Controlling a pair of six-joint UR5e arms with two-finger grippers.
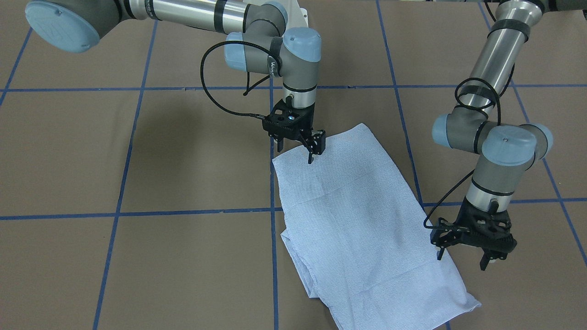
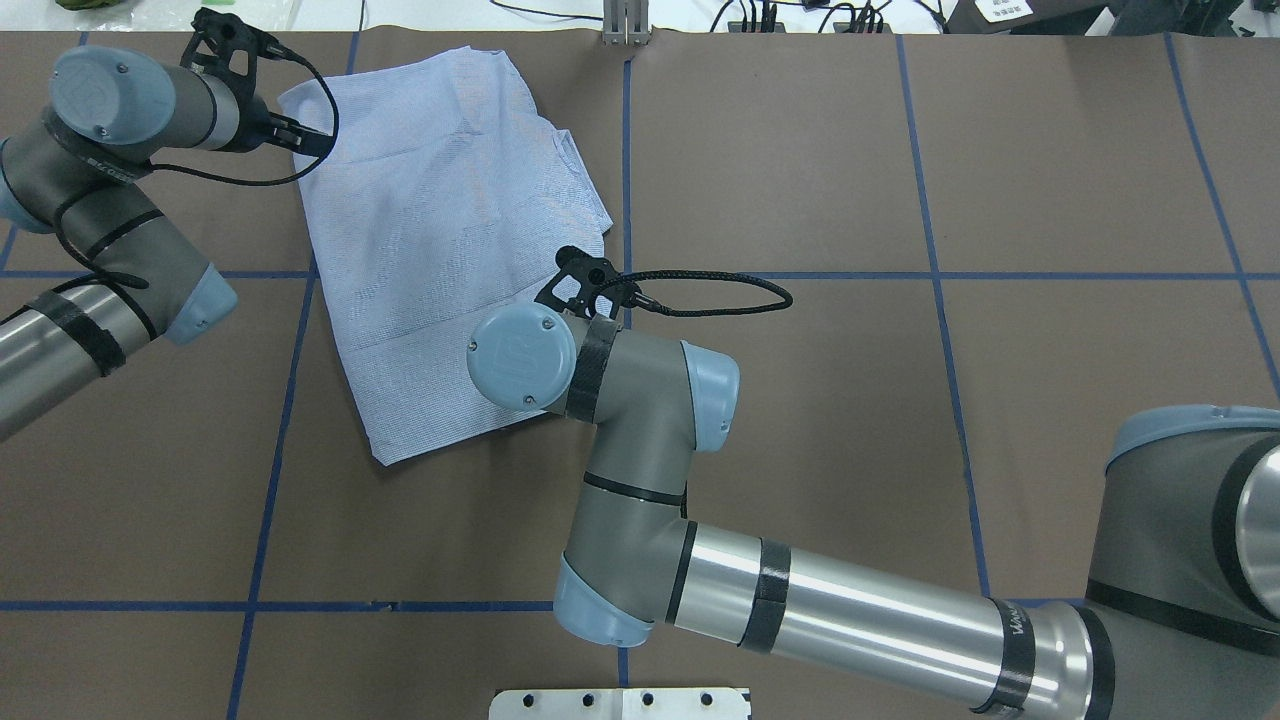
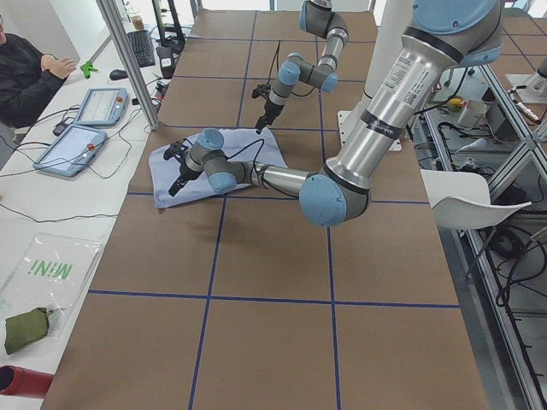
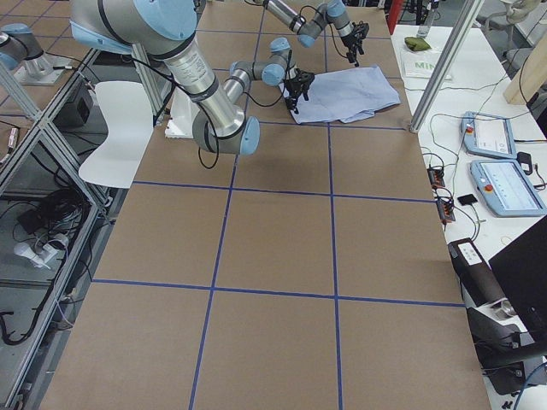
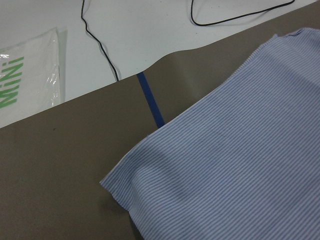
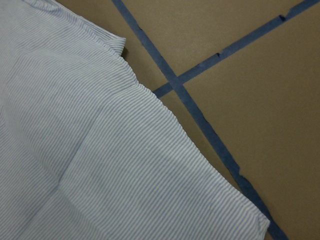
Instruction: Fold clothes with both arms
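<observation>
The clothes are one blue-and-white striped shirt (image 1: pixel 362 220), folded into a long rectangle and lying flat on the brown table (image 1: pixel 183 165). In the overhead view the shirt (image 2: pixel 430 220) lies left of centre. My left gripper (image 1: pixel 462 259) hangs open just above the table, beside the shirt's long edge near its far end, with nothing between its fingers. My right gripper (image 1: pixel 296 149) stands open over the shirt's near corner, one fingertip (image 1: pixel 311 158) at the cloth. Each wrist view shows only a shirt corner (image 5: pixel 235 170) or a shirt edge (image 6: pixel 75 150), with no fingers.
Blue tape lines (image 1: pixel 273 215) grid the table. Past the far edge lie a white desk with cables (image 5: pixel 100 45), a plastic bag (image 5: pixel 25 75) and tablets (image 3: pixel 81 141). A seated person (image 3: pixel 26 77) is there. A white chair (image 3: pixel 466 201) stands by the robot's base.
</observation>
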